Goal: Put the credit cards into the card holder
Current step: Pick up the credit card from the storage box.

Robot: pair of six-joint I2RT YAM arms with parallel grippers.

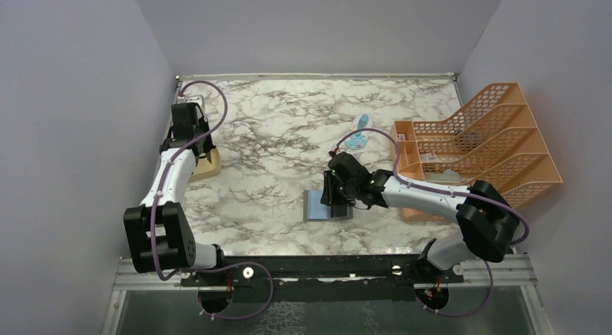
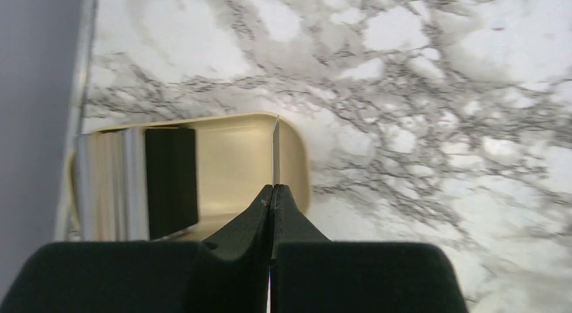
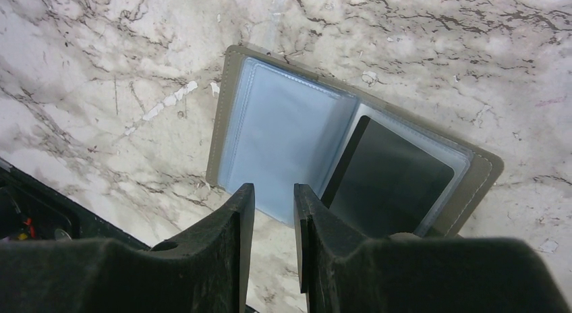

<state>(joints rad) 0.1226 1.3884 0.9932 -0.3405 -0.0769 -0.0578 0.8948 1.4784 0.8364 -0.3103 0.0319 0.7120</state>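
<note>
Pinching a credit card (image 2: 275, 148) over the tray (image 2: 301, 170).
Left gripper (image 2: 272, 191) clamped it; right gripper (image 3: 270, 200) gaped above the card holder (image 3: 283, 127): one dark card (image 3: 391, 181) pocketed, more waited.

the left arm (image 1: 167, 177) and right arm (image 1: 418, 194) are white tubes with blocky black joints (image 1: 159, 237) and looping purple cables (image 1: 221, 107).

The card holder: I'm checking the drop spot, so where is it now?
In the top view the card holder lies open on the marble table, near its front middle, directly under the right gripper and left of the orange rack.
</note>
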